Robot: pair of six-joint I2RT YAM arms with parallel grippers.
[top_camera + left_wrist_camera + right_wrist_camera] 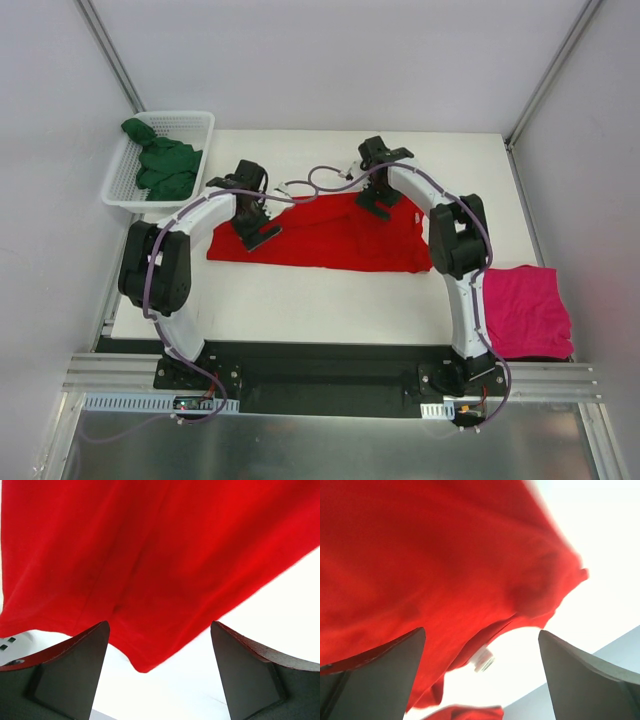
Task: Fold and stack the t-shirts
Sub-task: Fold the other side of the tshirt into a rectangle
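Grey-framed white panels close in a white table on three sides. Bare tabletop lies open along the near edge between the two arm bases, along the far edge, and at the far right corner.

The red t-shirt lies across the table's middle as a wide, rumpled band. Its near hem runs almost straight, and its left end is blunt. Its right end passes under the right arm's elbow. The magenta-pink t-shirt lies folded into a rough square at the near right corner, its cloth reaching out over the table's edge, apart from the red one. The dark green t-shirt sits bunched in a white mesh basket at the far left corner.

The left gripper hangs over the red shirt's left end with its jaws spread wide and nothing between them. Its wrist camera shows a corner of red hem on white tabletop beyond the fingers. The right gripper hangs over the shirt's far right part, its jaws equally wide and empty. Whether either touches the cloth cannot be told. A small white tag, blurred, shows at the red cloth's edge in the right wrist view.
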